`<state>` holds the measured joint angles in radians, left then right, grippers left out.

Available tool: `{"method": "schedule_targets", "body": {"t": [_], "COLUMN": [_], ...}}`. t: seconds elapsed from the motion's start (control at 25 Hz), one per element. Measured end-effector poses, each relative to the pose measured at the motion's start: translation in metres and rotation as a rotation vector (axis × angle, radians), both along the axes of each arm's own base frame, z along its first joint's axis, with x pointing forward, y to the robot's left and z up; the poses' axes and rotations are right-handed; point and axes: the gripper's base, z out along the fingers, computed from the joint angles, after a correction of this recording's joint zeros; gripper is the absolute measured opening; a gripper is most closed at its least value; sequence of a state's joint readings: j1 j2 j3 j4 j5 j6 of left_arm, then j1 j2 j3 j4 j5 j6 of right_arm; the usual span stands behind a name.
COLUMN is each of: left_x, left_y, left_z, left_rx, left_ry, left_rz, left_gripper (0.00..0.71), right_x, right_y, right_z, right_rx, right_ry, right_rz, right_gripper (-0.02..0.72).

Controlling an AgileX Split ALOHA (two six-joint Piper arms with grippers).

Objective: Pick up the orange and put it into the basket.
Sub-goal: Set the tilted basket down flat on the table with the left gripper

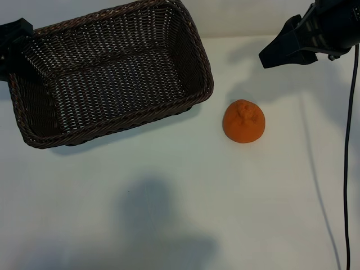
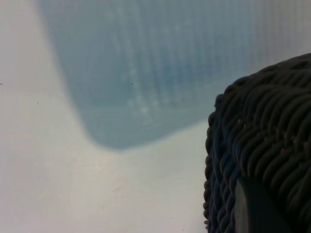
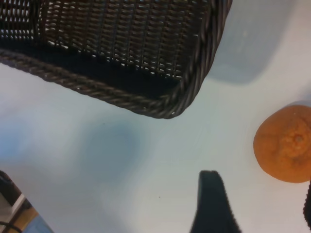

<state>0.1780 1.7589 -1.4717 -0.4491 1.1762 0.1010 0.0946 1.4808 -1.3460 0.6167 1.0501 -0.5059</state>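
Note:
The orange [image 1: 244,121] lies on the white table right of the basket [image 1: 112,73]; the right wrist view shows the orange [image 3: 285,144] clear of the basket's rounded corner [image 3: 170,104]. My right gripper [image 1: 274,55] hovers above and behind the fruit, open with nothing in it, and the orange sits well below the two fingers, at the right edge of the right wrist view. My left gripper [image 1: 12,42] is at the basket's far left end. There one finger [image 2: 260,211] lies against the braided rim [image 2: 262,126]. The jaws are narrow and closed on that rim.
A black cable [image 1: 350,169] hangs down the right side of the table. Bare white tabletop [image 1: 180,214] stretches in front of the basket and orange, crossed by soft shadows.

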Motion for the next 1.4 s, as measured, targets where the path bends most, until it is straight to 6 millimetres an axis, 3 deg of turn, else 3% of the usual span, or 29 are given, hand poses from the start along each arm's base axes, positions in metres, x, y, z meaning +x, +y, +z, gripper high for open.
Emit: {"method": "schedule_targets", "body": {"t": [0.64, 1.0, 1.4], "left_x": [0.0, 0.001, 0.003], "left_y": [-0.001, -0.031, -0.043], "left_z": [0.0, 0.0, -0.006], "left_rx": [0.015, 0.024, 0.021], "left_ry": [-0.037, -0.072, -0.055], "left_rz": [-0.091, -0.251, -0.288], "left_gripper": [0.175, 0.175, 0.175], "right_x": [0.002, 0.001, 0.001], "right_y": [-0.001, 0.0, 0.0], "right_z": [0.001, 0.0, 0.0], "right_rx": [0.001, 0.0, 0.0], "right_ry": [-0.022, -0.007, -0.005], "right_rz": [-0.015, -0.005, -0.004], "right_gripper": [0.444, 0.444, 0.444]}}
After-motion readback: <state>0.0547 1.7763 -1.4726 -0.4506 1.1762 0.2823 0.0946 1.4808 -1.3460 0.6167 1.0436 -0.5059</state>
